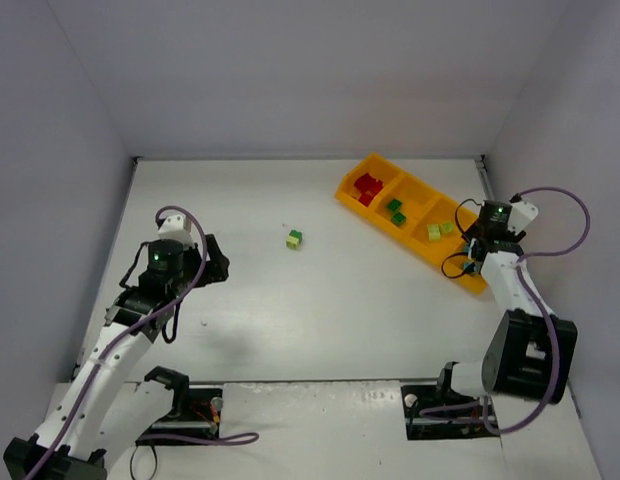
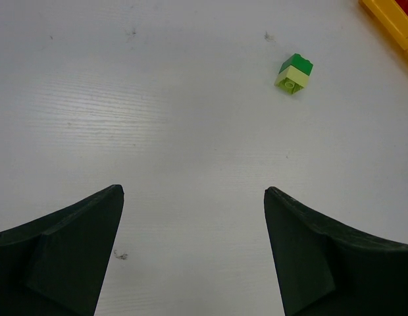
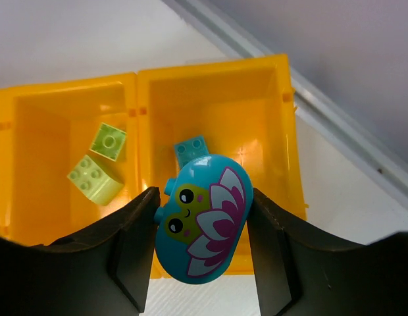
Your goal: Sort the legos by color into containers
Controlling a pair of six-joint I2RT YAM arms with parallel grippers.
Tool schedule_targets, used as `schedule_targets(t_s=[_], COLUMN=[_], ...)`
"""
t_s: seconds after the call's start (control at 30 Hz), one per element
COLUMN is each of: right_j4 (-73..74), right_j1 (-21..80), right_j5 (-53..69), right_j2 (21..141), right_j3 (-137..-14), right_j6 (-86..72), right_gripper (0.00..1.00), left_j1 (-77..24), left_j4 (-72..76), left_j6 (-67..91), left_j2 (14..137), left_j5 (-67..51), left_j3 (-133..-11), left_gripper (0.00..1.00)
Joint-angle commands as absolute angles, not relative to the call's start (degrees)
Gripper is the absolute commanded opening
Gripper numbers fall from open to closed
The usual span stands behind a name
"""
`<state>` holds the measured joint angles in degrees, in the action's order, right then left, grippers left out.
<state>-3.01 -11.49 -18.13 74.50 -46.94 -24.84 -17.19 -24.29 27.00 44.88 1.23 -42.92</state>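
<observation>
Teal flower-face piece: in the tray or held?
Held. The right gripper clamps the teal flower-face piece on both sides, above the tray's end compartment.

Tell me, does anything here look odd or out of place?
Two things. Out on the table, a dark green brick seems stuck to a pale yellow-green brick, two colors joined. And the right hand grips a rounded teal piece with a cartoon face, not a plain block.

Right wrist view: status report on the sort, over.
Right gripper shut on teal piece, above the tray's end compartment. Left gripper open, empty. Two stacked green bricks loose on table. Nothing in the way.
</observation>
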Motion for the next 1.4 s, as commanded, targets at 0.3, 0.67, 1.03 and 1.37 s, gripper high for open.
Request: schedule_targets(t_s=[0.3,0.67,1.03,1.37], right_j4=[-5.62,-4.83,-11.43,-10.72], right_j1=[-14.68,-5.99,19.85,27.69], right_j5=[-16.35,-16.43,-4.57,3.69], right_j2=[81.13,77.52,84.09,100.62], right_j3=[-52.82,-55.11,-59.76,-72.15], right_j6=[-26.72,-21.01,-11.42,-5.72], right_gripper=[0.57,0.76,0.47,0.38], left_j1=[-17.40,-17.40,-17.31,-17.23], left_j4=[-21.10,-20.57,-20.21,-20.39], left_j6=[25.31,25.31,25.31,25.31], left_j2=[45.18,47.11,48.43,48.78], left_j5=[0.62,0.00,0.00,0.00], left_j3=[-44.65,-44.82,-44.65,-44.82], left_gripper=[0.81,0.81,0.81,0.81])
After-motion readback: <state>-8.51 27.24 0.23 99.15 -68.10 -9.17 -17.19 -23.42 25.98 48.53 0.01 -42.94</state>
